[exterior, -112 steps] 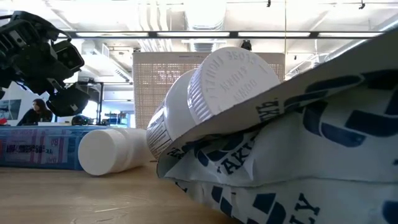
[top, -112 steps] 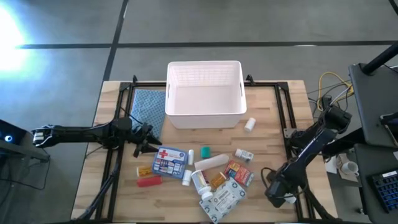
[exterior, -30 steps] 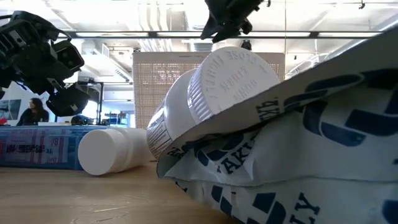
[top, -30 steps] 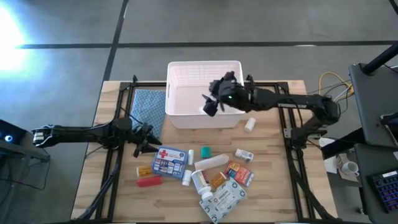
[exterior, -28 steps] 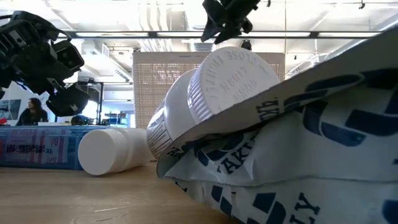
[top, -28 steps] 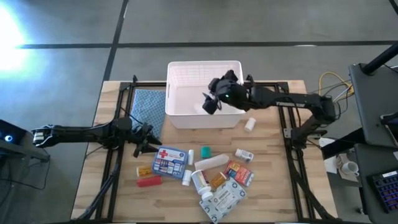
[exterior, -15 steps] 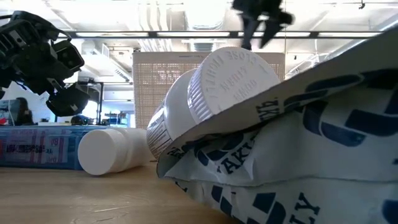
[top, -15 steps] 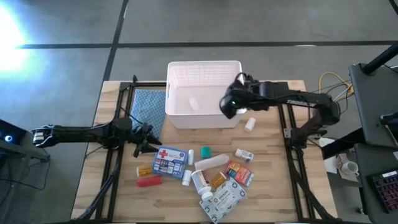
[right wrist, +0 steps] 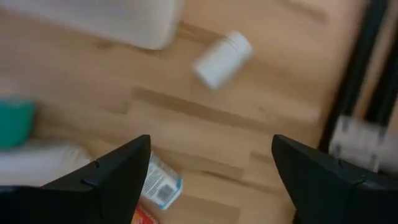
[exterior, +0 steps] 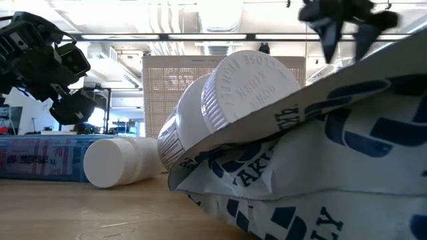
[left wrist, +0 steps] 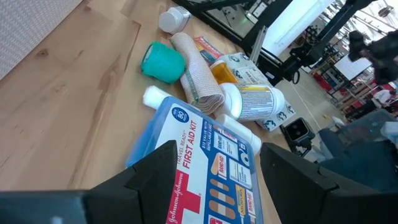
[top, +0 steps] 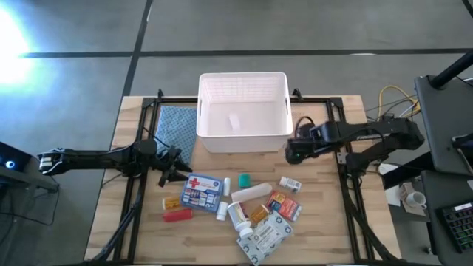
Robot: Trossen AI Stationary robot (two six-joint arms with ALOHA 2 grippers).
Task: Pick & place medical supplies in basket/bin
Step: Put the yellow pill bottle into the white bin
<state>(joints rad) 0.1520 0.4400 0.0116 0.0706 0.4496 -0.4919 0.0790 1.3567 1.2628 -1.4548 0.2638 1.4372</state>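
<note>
The white bin (top: 242, 111) stands at the table's far middle, with one small white item (top: 234, 120) on its floor. My right gripper (top: 294, 151) (right wrist: 211, 142) hovers open just off the bin's near right corner, above a lying white pill bottle (right wrist: 222, 59). My left gripper (top: 177, 172) (left wrist: 214, 155) waits open at the far left end of the blue-white first-aid box (top: 201, 190) (left wrist: 205, 165), touching nothing. The other supplies lie in a heap near the table's near edge: a grey-white pack (top: 264, 236), orange pill bottles, a red box (top: 177, 215).
A blue cloth (top: 176, 127) lies left of the bin. A teal cap (top: 244, 180), a bandage roll (top: 251, 193) and a small bottle (top: 290, 183) lie between the bin and the heap. Black frame rails (top: 344, 148) run along the table's sides. The low view is filled by a bottle (exterior: 250, 87) on the pack.
My right gripper has left the space above the bin, moved toward the table's right and near edges, and come down over the lone white bottle beside the bin's corner. A small white item that was at its fingers now lies on the bin floor.
</note>
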